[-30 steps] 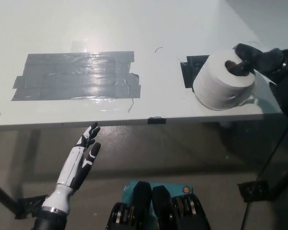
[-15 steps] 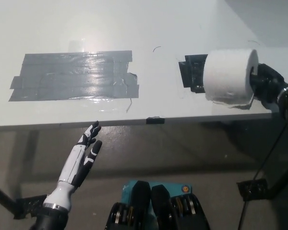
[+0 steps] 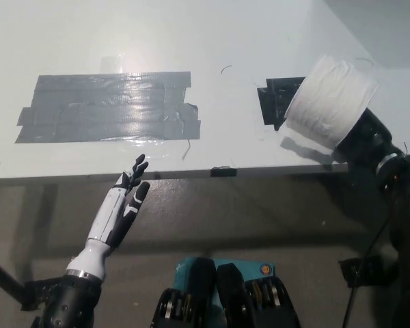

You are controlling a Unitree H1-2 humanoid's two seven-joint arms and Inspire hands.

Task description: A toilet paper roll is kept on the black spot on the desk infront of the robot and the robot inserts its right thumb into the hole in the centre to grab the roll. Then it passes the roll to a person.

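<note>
Fingers of the right hand (image 3: 361, 140) are mostly hidden behind the toilet paper roll (image 3: 330, 101), so can't see exactly how they wrap it, but the roll sits on that hand, clear of the surface (image 3: 191, 34), so it reads as held. Roll is tilted, its curved side toward the camera, up at the right side of the view, just over the black spot (image 3: 277, 100) and casting a shadow on the white top near the front edge. Left hand (image 3: 119, 212) idles low at the left, below the surface edge, fingers straight and apart, holding nothing. Progress: grab looks done, roll lifted off its mark. Left to do: the pass, no person in view. Roll looks white, full and fat, soft textured wrap, slightly ragged outer layer; core hole not visible from here. Grey tape patch (image 3: 109, 108) unrelated.
</note>
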